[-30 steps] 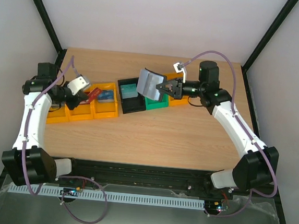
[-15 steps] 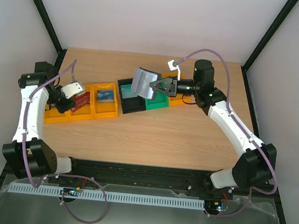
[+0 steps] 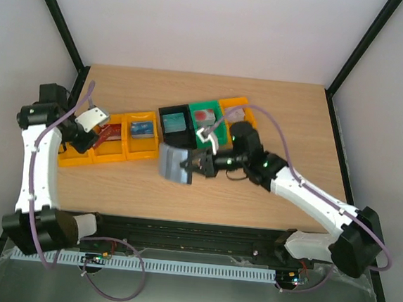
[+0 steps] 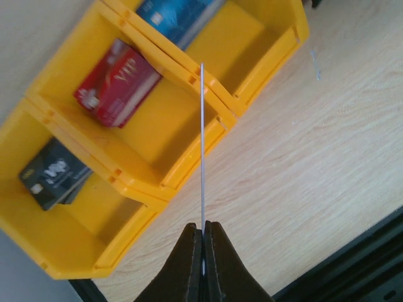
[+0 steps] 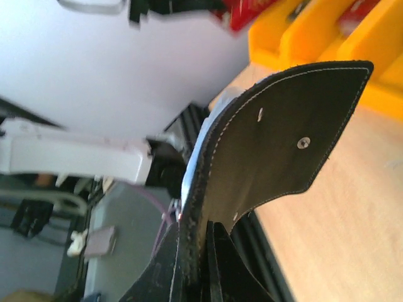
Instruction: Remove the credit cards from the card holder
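The big change is on my right side. A second ago the right pincer held the card holder up over the black bin. Now it has swung it down and toward me, still high over the desk in front of that bin. The holder does not touch the wood. The right wrist view shows the fingers clamped on the edge of the open black flap, with its stitching and small metal studs facing the camera. A pale strip runs inside the fold. I cannot tell whether that is pocket lining or a card left inside.

On my left, the arm has pulled back along the row of yellow bins. The left pincer is clamped on a thin card, which I see only edge-on as a white line. It hangs over the wall between the middle bin and the one beside it, not yet let go. My guess is that this card is about to be dropped and the holder is being moved clear for a check.

For writing, the red card in the middle bin reads "VIP", and so does the black card in the end bin. The blue card has print too cropped to read.
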Available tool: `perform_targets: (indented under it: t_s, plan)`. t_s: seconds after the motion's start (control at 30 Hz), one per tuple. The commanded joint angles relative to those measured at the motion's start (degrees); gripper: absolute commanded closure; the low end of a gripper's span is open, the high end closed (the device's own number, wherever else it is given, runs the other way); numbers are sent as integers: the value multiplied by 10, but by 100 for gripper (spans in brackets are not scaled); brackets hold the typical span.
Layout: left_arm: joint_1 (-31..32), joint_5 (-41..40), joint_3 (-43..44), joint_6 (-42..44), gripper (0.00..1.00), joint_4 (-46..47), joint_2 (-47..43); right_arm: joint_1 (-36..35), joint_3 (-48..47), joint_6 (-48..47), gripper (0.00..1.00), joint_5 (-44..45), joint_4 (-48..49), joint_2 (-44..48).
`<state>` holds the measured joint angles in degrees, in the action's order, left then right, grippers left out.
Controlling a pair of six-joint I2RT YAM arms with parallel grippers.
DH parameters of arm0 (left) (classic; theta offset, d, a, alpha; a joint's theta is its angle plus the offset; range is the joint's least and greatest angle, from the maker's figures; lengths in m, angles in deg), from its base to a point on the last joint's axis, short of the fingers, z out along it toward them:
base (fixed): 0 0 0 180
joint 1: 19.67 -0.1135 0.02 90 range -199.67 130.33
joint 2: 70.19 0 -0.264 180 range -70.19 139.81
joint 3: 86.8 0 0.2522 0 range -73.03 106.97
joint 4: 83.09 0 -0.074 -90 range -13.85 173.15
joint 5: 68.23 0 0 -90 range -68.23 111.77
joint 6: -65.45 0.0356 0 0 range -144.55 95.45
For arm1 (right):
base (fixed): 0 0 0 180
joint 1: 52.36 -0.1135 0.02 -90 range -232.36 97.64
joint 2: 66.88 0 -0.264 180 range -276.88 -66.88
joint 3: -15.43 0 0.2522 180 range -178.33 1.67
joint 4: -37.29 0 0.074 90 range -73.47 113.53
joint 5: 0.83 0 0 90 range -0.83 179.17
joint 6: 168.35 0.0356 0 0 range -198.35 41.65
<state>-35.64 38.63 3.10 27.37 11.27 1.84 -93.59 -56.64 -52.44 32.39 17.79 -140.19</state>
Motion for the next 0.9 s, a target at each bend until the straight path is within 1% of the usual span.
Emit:
perform_targets:
  t_s: [0.0,0.03,0.07,0.13,0.2,0.27,0.33,0.4,0.47,0.53,0.57,0.6,0.67,0.7,0.77,0.8,0.87]
  plan:
    - [-3,26,-8,-42,98,18,-99,-62,111,33,98,60,121,46]
    - [-3,22,-14,-52,98,29,-120,-67,135,64,98,57,154,44]
    - [-3,22,-22,-59,98,39,-137,-71,151,73,98,57,168,38]
    - [-3,31,-44,-70,98,50,-165,-80,162,58,98,64,152,24]
    - [-3,50,-56,-87,98,52,-181,-85,182,52,98,65,157,15]
    - [-3,81,-62,-93,98,43,-187,-85,218,73,98,52,200,5]
    - [-3,113,-70,-93,98,38,-191,-85,243,117,98,42,251,-15]
    - [-3,131,-73,-96,98,45,-189,-85,257,141,98,21,289,-59]
    - [-3,143,-75,-101,98,48,-184,-84,257,141,98,21,288,-102]
    - [-2,156,-76,-98,98,47,-183,-82,239,113,98,29,239,-133]
    - [-2,162,-75,-98,98,47,-181,-80,229,91,98,49,189,-136]
    - [-1,170,-74,-95,98,44,-180,-77,219,70,96,83,144,-136]
    - [4,185,-71,-89,98,40,-173,-67,203,32,84,162,58,-129]
    - [8,191,-69,-89,98,40,-168,-59,201,25,76,189,33,-124]
    - [18,202,-67,-95,98,41,-157,-41,198,8,65,225,-11,-110]
    - [23,207,-68,-102,98,46,-153,-33,192,-2,62,252,-36,-102]
    - [34,222,-71,-116,98,59,-148,-17,178,-19,59,312,-82,-86]
